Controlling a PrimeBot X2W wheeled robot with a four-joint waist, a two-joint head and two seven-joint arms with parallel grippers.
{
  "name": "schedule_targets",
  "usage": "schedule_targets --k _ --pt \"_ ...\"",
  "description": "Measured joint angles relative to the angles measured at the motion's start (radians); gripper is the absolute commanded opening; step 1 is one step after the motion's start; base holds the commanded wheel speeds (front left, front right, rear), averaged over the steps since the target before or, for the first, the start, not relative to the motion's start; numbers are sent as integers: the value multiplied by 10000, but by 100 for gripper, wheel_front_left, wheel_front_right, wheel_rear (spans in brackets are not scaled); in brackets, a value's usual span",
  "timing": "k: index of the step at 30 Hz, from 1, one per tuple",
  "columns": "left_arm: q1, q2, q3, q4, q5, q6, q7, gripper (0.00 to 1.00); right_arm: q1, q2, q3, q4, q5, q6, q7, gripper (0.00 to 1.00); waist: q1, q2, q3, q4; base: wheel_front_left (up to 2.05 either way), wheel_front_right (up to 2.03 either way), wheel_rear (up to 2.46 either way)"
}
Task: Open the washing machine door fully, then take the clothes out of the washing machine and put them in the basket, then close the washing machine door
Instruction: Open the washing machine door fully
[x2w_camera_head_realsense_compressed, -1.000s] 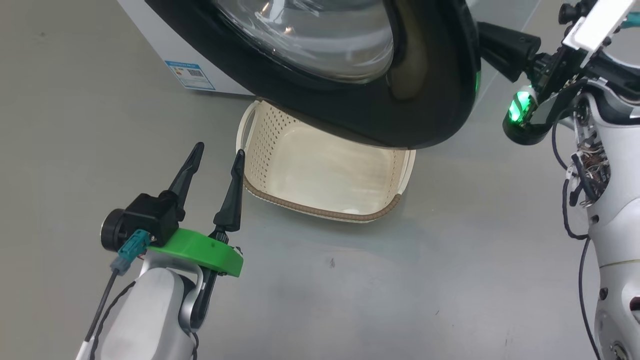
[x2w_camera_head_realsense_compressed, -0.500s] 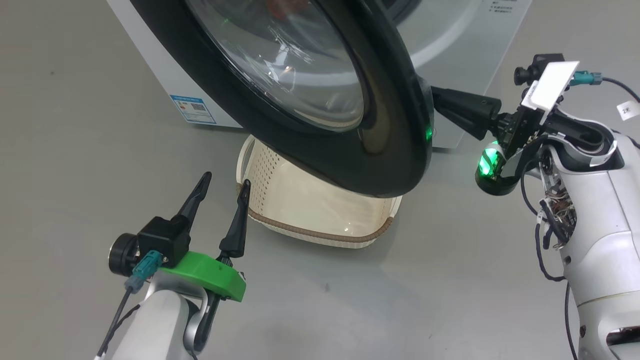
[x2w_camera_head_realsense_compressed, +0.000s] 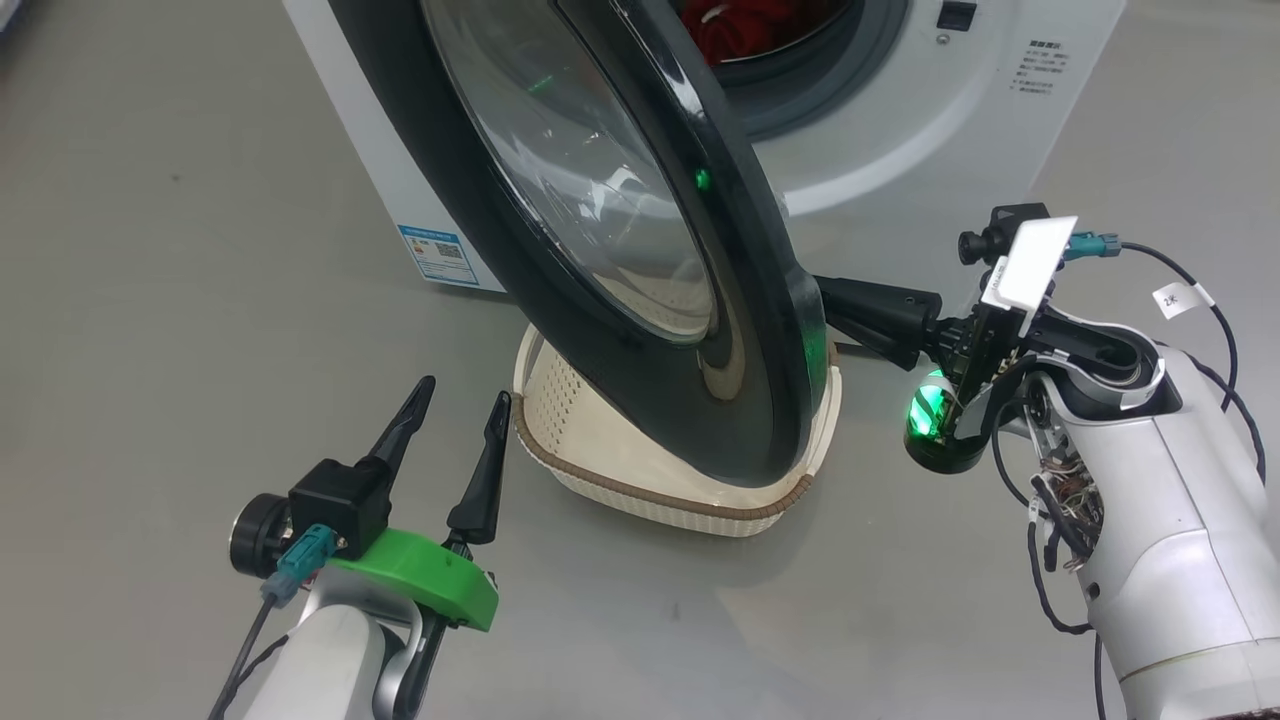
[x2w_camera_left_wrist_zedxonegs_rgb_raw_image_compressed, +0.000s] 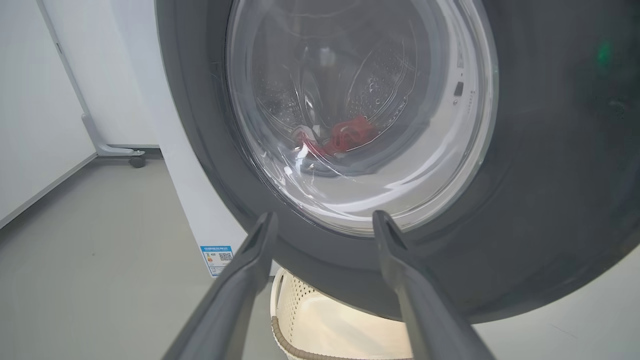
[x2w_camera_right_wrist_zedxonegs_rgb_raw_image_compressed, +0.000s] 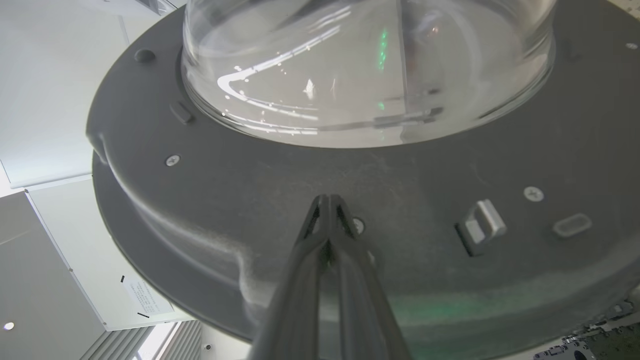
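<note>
Head view. Washing machine door (x2w_camera_head_realsense_compressed: 600, 230): part-open, hanging over the basket (x2w_camera_head_realsense_compressed: 660, 492). Right gripper (x2w_camera_right_wrist_zedxonegs_rgb_raw_image_compressed: 327, 200): clenched, empty, tips against the door's inner face. Left gripper (x2w_camera_head_realsense_compressed: 466, 390): spread, empty, just left of the basket. Clothes (x2w_camera_head_realsense_compressed: 745, 25): far, inside the washing machine (x2w_camera_head_realsense_compressed: 900, 130). Advice: push near the free rim, steadily leftward. Clearance: open floor (x2w_camera_head_realsense_compressed: 150, 300) left; door's lower edge close above basket; left gripper likely in swing path.

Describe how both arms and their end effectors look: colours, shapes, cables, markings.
Left end effector: two dark tapering fingers on a green collar, with a black camera and teal connector. Right end effector: same dark fingers, a white plate, another teal connector, a glowing green ring. The left arm and right arm are white; the right shows exposed black wiring and a white cable tag.
</note>
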Motion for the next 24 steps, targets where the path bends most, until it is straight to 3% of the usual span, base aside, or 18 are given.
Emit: schedule_targets --k 24 --pt "415 21 -234 17 -357 -27 0 100 1197 146 1241 -690 744 -59 -213 0 0 0 -622 1734 0 0 0"
